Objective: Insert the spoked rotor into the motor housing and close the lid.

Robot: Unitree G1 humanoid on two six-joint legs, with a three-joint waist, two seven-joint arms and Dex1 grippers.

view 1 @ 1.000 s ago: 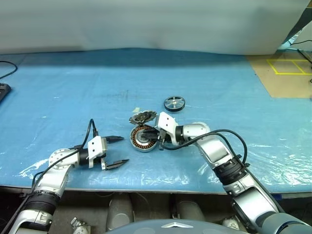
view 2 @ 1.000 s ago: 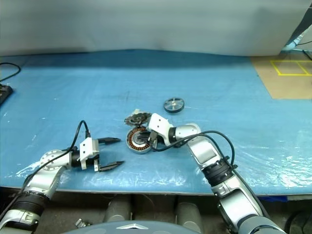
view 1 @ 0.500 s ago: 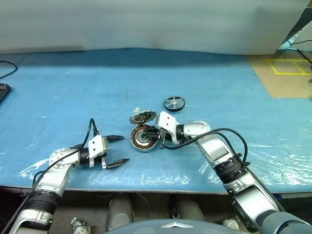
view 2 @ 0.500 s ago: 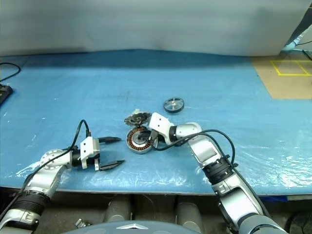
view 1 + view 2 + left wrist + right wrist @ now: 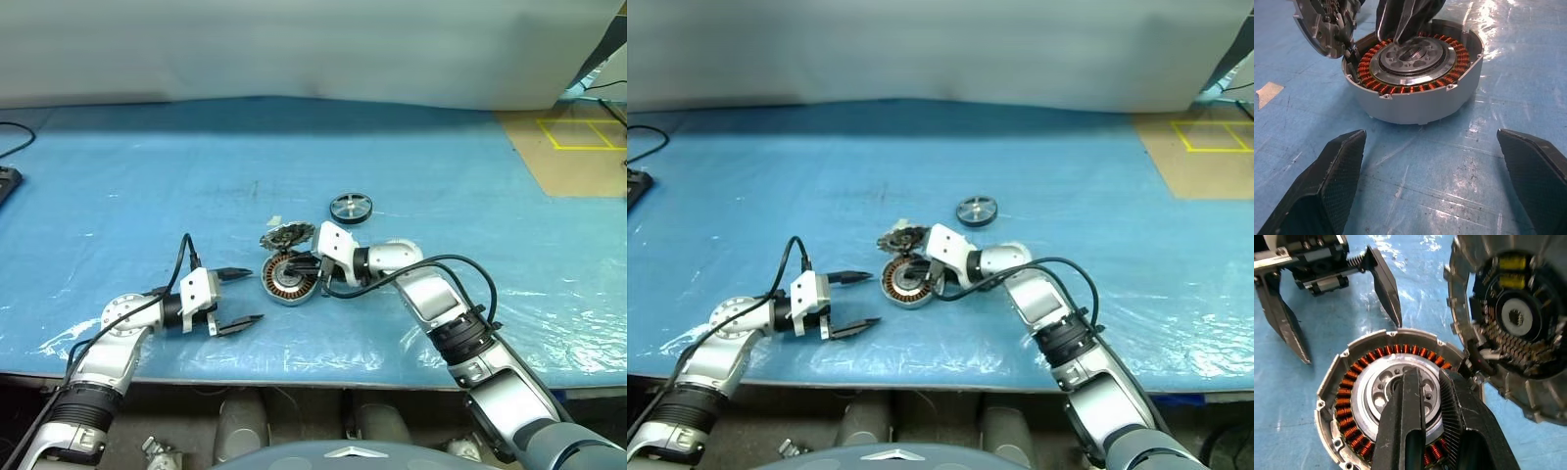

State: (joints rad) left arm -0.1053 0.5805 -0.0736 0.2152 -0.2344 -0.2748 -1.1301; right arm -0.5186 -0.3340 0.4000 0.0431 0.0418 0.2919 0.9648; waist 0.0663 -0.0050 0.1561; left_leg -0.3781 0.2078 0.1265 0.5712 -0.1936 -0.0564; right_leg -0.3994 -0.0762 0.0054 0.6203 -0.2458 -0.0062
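On the blue-covered bench, the left pincer lay low near the front edge with its two black fingers spread wide apart and nothing between them, pointing toward the motor housing but well short of it. The motor housing sat just to the right of that pincer, open side up, its copper-brown windings ringing a silvery central hub inside the grey wall. Touching its far edge, the lid leaned tilted, its toothed rim and dark cut-outs turned partly toward the housing. The right pincer reached in from the right and hung over the middle of the housing, its fingers drawn nearly together with their tips at the hub; whether they touched the hub could not be told, and no loose part was seen between them. Farther back and to the right, apart from the housing and lid, the spoked rotor lay flat on the bench by itself.
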